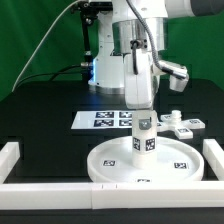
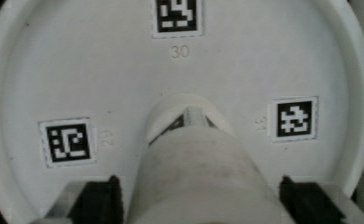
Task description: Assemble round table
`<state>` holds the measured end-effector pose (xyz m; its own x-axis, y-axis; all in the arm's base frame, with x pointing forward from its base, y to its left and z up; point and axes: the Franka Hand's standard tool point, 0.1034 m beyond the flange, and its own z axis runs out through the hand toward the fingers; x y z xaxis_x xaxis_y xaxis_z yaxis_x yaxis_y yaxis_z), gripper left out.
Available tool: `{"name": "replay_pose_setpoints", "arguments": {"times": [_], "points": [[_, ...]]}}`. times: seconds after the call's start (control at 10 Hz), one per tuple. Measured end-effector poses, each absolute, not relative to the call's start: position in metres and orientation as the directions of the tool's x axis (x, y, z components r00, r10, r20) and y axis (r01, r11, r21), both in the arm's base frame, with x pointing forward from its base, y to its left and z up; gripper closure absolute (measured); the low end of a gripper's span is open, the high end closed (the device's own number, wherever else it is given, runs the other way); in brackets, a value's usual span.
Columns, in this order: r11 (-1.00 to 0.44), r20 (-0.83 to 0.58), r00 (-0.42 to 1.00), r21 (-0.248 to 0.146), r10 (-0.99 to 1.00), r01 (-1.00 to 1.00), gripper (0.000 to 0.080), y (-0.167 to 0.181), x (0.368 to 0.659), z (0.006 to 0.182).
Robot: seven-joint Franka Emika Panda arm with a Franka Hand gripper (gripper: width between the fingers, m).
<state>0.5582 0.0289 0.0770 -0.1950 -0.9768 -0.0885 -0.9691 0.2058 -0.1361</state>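
Note:
The round white disc (image 1: 110, 160) lies flat on the black table near the front, with square tags on its face. The short tagged leg (image 1: 147, 141) stands upright on the disc's central hub. My gripper (image 1: 146, 121) comes straight down over the leg's top. In the wrist view the leg (image 2: 197, 150) runs between my two black fingers (image 2: 101, 200), which sit against its sides above the disc (image 2: 90, 60). The gripper (image 2: 200, 200) looks shut on the leg. The hub itself is hidden under the leg.
The marker board (image 1: 105, 119) lies behind the disc. A small white tagged part (image 1: 183, 125) sits on the exterior view's right. White border rails stand at the left (image 1: 18, 152), right (image 1: 213, 152) and front (image 1: 100, 192) of the table.

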Motion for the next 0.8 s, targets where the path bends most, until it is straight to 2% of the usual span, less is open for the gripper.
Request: {"name": "replay_pose_setpoints", "arguments": {"times": [0.1, 0.2, 0.3, 0.4, 0.6, 0.8], "points": [[0.182, -0.084, -0.171, -0.138, -0.982, -0.974, 0.0223, 0.029, 0.558, 0.077], [0.039, -0.067, -0.029, -0.147, -0.997, -0.988, 0.0223, 0.026, 0.558, 0.078], [-0.116, -0.055, 0.125, -0.153, -0.991, -0.981, 0.0163, 0.018, 0.558, 0.081], [-0.276, -0.037, 0.286, -0.179, -0.957, -0.945, 0.0153, 0.011, 0.559, 0.083], [-0.428, 0.004, 0.433, -0.160, -0.901, -0.889, 0.0151, 0.025, 0.552, 0.083], [-0.575, 0.037, 0.576, -0.149, -0.817, -0.805, 0.0151, 0.019, 0.552, 0.082]]}}
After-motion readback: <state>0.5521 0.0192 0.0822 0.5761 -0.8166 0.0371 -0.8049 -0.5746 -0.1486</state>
